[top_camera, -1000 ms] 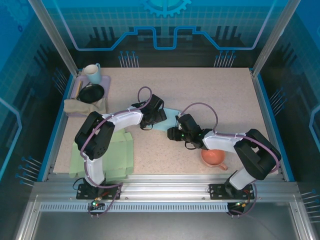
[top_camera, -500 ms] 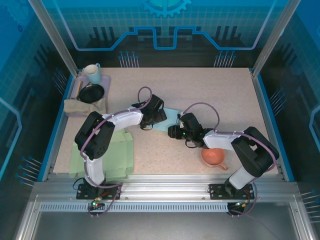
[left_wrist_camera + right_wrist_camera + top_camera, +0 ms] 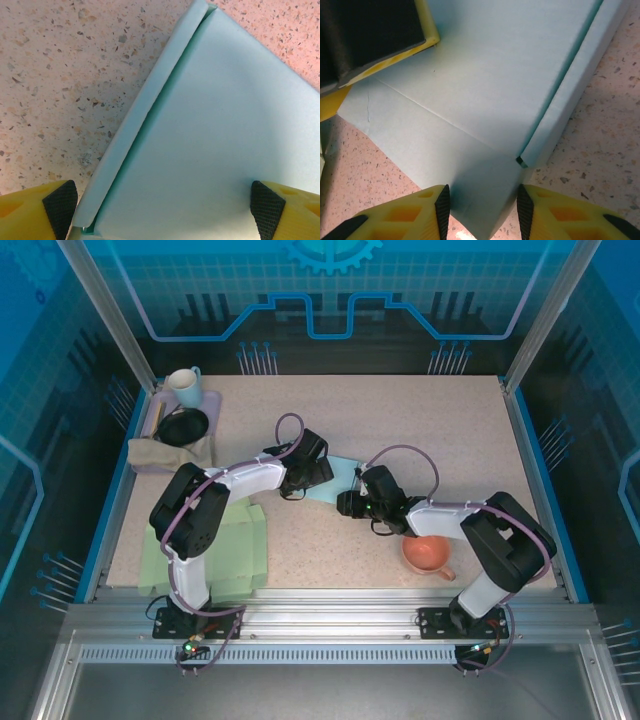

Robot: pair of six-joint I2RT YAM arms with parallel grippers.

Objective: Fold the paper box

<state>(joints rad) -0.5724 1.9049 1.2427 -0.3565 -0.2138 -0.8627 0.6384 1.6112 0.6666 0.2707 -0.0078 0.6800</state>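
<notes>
**Both grippers at the blue box, mid-table**

Your left gripper (image 3: pixel 162 210) stands wide apart. One pad (image 3: pixel 60 202) sits over bare table just outside the box's folded-up side wall. The other sits on the flat panel of the paper box (image 3: pixel 210 130). Nothing is pinched.

Your right gripper (image 3: pixel 481 212) has its fingers part-way apart, with a corner of the box panel lying in the gap. A raised side wall runs ahead and to the right of the tips. You can't tell from this angle whether the pads actually bite the paper.

Surface: the table (image 3: pixel 440 430) is speckled pinkish-beige with a blue rim.

Room: blue-lit enclosure walls stand around the table, and a metal rail runs along the near edge.
- An orange cup (image 3: pixel 428 553) sits behind the right fingers.
- Green flat sheets (image 3: pixel 215 550) lie well behind the left fingers.
- Far to their left is a tray (image 3: pixel 210 400) with a mug (image 3: pixel 185 386), a black bowl (image 3: pixel 183 427) and a cloth (image 3: pixel 165 453).
</notes>
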